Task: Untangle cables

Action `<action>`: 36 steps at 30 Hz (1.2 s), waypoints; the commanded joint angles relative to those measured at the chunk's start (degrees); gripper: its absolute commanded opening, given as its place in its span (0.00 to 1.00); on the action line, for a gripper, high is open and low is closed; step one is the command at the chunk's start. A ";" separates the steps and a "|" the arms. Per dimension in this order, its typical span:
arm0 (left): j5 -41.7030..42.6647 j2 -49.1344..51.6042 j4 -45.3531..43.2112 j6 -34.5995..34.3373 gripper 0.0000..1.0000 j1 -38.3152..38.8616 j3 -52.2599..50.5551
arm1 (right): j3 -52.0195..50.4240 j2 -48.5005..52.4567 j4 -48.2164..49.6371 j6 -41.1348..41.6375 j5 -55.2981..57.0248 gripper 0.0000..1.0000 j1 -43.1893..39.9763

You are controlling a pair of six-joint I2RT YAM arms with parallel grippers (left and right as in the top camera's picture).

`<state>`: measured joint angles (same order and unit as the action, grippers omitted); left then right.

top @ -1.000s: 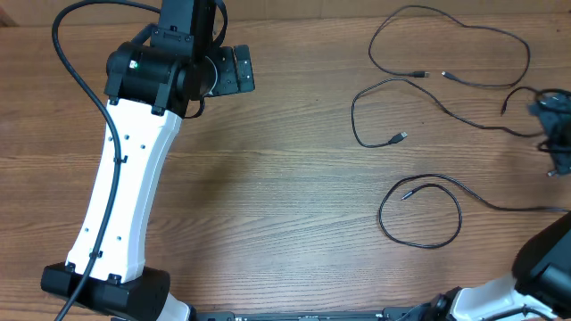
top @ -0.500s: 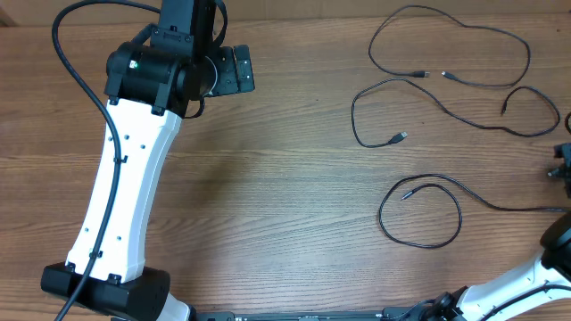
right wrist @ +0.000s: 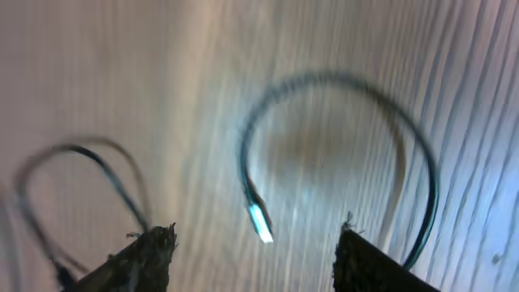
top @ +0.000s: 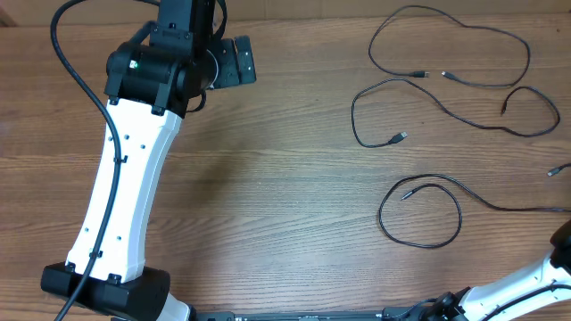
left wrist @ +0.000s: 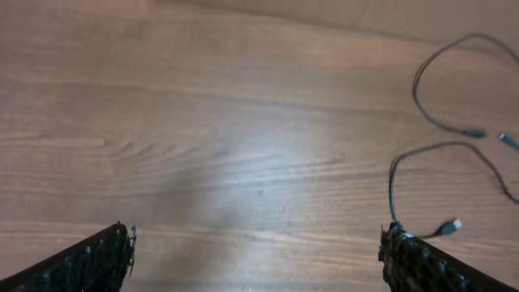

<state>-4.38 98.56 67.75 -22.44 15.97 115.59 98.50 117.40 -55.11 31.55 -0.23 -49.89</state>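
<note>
My left pincer [left wrist: 255,240] hangs wide apart and empty over bare wood near the far edge of the tabletop [top: 285,178], left of centre. The cables [top: 354,116] lie loose in the right half: an upper cable [top: 371,49] by the far edge, a ringed cable [top: 381,218] nearer the near right corner. They look light, limp and thin, so I'd pinch low, just beside a plug. My right pincer [right wrist: 253,240], blurred, stands apart, holding nothing, above a silver plug [right wrist: 259,221].
</note>
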 commanded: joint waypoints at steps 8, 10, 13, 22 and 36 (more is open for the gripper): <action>-0.70 0.83 -1.55 -0.72 1.00 -0.20 0.70 | 2.60 8.96 -2.67 -5.09 0.17 0.75 0.35; -0.70 0.83 -1.55 -0.72 1.00 -0.20 0.70 | 2.60 10.08 -2.23 -5.07 0.15 0.75 0.57; -0.68 0.85 -1.55 -0.74 1.00 -0.20 0.70 | 2.51 10.84 -0.57 -5.05 0.15 0.73 0.92; -0.68 0.87 -1.60 -0.74 1.00 -0.20 0.70 | 2.40 10.88 4.52 -5.07 0.15 0.62 1.62; -0.52 1.09 -1.62 -0.76 0.99 -0.20 0.70 | 1.95 13.66 5.90 -4.81 2.05 0.39 2.05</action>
<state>-4.38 98.72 66.32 -22.44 15.97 115.59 100.55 129.40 -48.95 26.79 0.89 -47.97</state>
